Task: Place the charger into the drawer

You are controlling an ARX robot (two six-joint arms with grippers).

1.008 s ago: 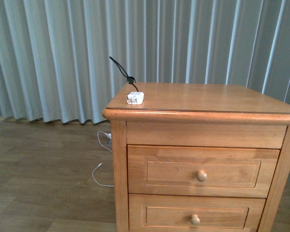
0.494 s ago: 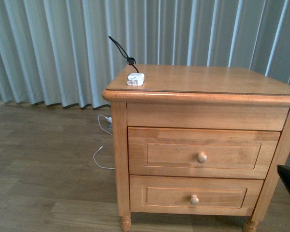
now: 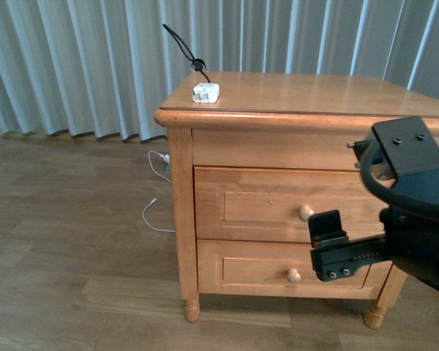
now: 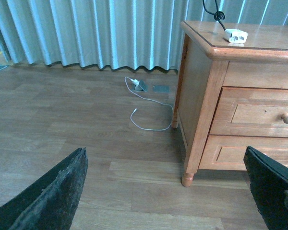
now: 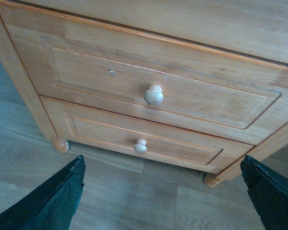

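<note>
Charger (image 3: 205, 93) sits on the cabinet top (image 3: 314, 91) by its left edge, drawer (image 3: 293, 205) shut. Looks light and hard, probably a bit slick, so pinch the white block across its sides, not the floppy cable. Right gripper (image 5: 162, 165) and left gripper (image 4: 165, 153) both gape wide, empty.

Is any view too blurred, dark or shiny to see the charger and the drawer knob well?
Front view: soft even light, the charger sharp, a sheen on the cabinet top. Left wrist view: clear, only the dark fingers blurred. Right wrist view: the knob of the drawer crisp, no glare.
</note>
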